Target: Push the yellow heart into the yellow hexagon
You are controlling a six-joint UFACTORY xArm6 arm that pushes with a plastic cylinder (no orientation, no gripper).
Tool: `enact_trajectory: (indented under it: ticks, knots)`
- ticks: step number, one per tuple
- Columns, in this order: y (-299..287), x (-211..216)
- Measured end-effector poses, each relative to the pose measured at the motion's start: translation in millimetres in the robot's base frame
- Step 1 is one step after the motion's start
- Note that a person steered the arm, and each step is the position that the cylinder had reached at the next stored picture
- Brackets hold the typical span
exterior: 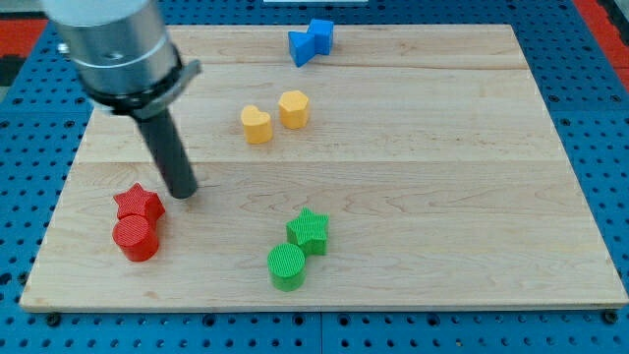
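The yellow heart [256, 125] lies on the wooden board, up and left of centre. The yellow hexagon [293, 108] sits just to its upper right, with only a thin gap or contact between them; I cannot tell which. My tip [183, 193] is at the view's left, well below and left of the heart, and just right of the red star [139, 204]. It touches no yellow block.
A red cylinder [136, 237] sits against the red star's lower side. A green star [309, 231] and a green cylinder [287, 266] lie together at the bottom centre. A blue block [312, 41] lies at the top edge of the board [442, 177].
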State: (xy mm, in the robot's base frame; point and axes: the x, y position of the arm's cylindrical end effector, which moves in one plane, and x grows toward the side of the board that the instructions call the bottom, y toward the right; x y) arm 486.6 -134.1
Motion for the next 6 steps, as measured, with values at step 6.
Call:
enact_trajectory:
  ticks: [6]
  knots:
    - [79.8,-59.5]
